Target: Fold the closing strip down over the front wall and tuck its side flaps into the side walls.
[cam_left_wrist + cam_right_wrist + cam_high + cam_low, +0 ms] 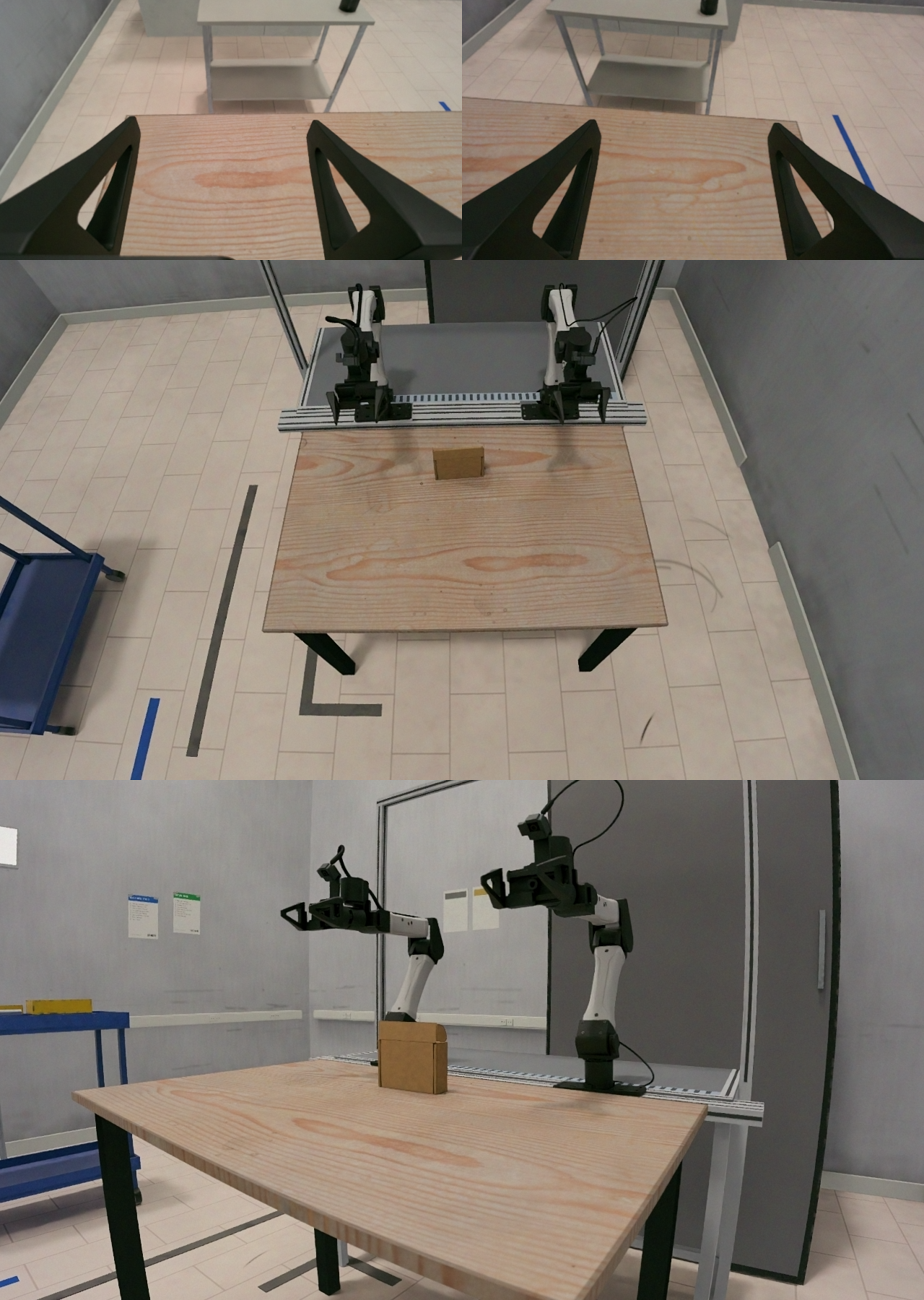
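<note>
The cardboard box (459,466) (410,1069) stands upright on a narrow side, near the arms' rail. In the exterior view the closing strip (408,1030) rises above the box's upper edge, not folded down over it. A rounded side flap (442,1033) shows at the strip's right end, turned backward; the other flap is hidden. My left gripper (582,419) (225,126) is open and empty, raised at the right in the top and exterior views. My right gripper (356,420) (686,128) is open and empty, raised at the left. Neither touches the box.
The wooden table (465,531) (452,1168) (224,213) (686,217) extends in front of the box. The metal rail (465,417) runs along its back edge below the grippers. A blue cart (48,641) (64,1022) stands beyond the table's side at picture left.
</note>
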Controlling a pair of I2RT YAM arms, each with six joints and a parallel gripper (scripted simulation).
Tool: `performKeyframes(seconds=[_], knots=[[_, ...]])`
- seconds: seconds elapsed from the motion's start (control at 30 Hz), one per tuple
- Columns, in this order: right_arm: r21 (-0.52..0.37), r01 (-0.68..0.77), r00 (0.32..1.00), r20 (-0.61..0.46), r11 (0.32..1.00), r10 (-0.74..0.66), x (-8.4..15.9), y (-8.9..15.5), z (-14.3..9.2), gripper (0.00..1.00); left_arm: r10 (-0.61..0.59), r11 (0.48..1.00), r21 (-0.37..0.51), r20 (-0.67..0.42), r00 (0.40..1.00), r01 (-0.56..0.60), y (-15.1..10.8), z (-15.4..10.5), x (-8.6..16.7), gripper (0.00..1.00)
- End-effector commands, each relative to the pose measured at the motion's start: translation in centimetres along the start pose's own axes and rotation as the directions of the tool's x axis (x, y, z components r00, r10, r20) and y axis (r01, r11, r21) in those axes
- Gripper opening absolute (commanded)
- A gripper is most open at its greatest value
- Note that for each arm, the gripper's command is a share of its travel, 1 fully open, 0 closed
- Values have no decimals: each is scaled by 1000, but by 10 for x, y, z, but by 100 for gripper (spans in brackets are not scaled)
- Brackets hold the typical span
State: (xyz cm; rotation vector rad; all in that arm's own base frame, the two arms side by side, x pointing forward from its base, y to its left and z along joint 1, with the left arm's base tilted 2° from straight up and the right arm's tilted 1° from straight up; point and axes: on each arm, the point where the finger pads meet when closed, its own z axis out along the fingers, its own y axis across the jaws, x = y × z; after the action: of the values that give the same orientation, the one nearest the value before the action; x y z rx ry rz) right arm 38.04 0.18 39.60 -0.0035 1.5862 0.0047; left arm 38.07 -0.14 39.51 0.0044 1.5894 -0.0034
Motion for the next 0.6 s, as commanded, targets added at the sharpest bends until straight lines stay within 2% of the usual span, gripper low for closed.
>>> performKeyframes(seconds=[0.0, 0.53, 0.57], knots=[[5, 1, 1000, 15, 1000, -1, -6, -2, -2, 100, -1, 1000, -5, 19, 1000, 1, 1, -2, -7, 100], [5, 1, 1000, 15, 1000, -1, -6, -2, -2, 100, -1, 1000, -5, 19, 1000, 1, 1, -2, -7, 100], [5, -4, 1000, 12, 1000, 4, -16, 2, -11, 80, -5, 1000, -3, 15, 1000, 5, -3, -12, -17, 1]])
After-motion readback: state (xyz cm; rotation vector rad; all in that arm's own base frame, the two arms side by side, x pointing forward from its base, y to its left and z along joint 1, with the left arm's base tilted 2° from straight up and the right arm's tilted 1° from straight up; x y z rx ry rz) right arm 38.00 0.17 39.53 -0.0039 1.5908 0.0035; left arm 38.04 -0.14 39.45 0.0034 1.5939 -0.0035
